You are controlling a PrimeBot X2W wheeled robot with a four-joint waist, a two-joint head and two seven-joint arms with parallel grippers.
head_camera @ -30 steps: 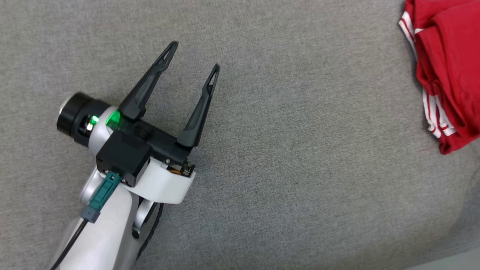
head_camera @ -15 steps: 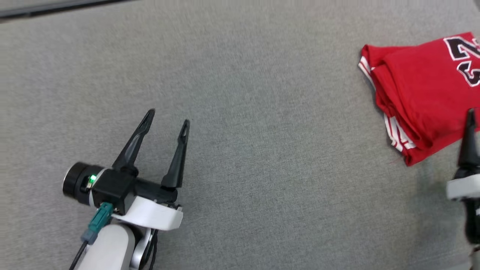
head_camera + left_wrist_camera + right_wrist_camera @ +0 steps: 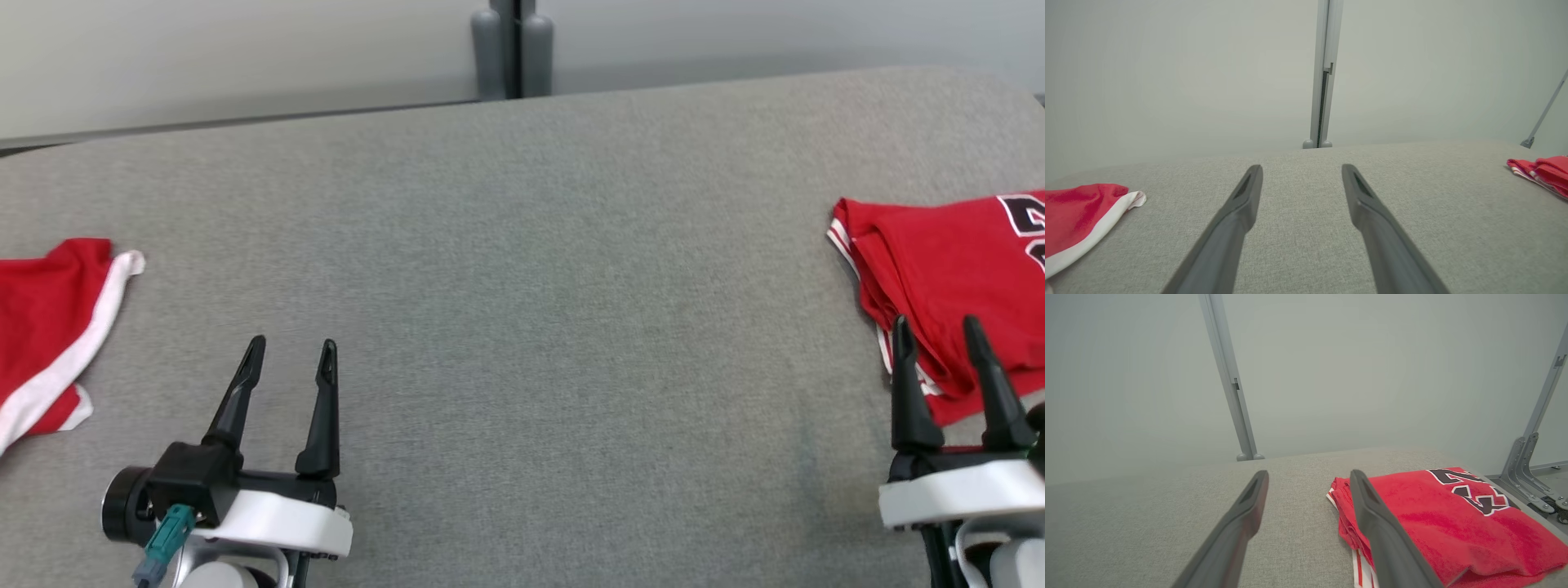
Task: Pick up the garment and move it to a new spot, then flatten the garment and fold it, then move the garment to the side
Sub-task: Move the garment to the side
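A folded red garment [image 3: 955, 261] with black numerals and white stripes lies at the right side of the grey cloth surface [image 3: 522, 286]. My right gripper [image 3: 936, 327] hovers at its near left corner, open and empty; in the right wrist view the right gripper [image 3: 1309, 475] has one finger over the folded garment [image 3: 1453, 522]. My left gripper [image 3: 292, 347] stands open and empty at the lower left. A second red garment with white trim [image 3: 45, 327] lies spread at the left edge, left of that gripper. The left wrist view shows the left gripper [image 3: 1302, 169], the trimmed garment [image 3: 1073, 208] and the folded one [image 3: 1545, 169].
A grey upright post [image 3: 513, 49] stands behind the surface's far edge, before a pale wall. A metal bracket and frame [image 3: 1531, 469] sit beyond the surface's right end. Bare grey cloth stretches between the two garments.
The head camera has swung up, so the far edge and wall now show. My left gripper has drawn back and straightened. My right gripper has come fully into view beside the folded garment.
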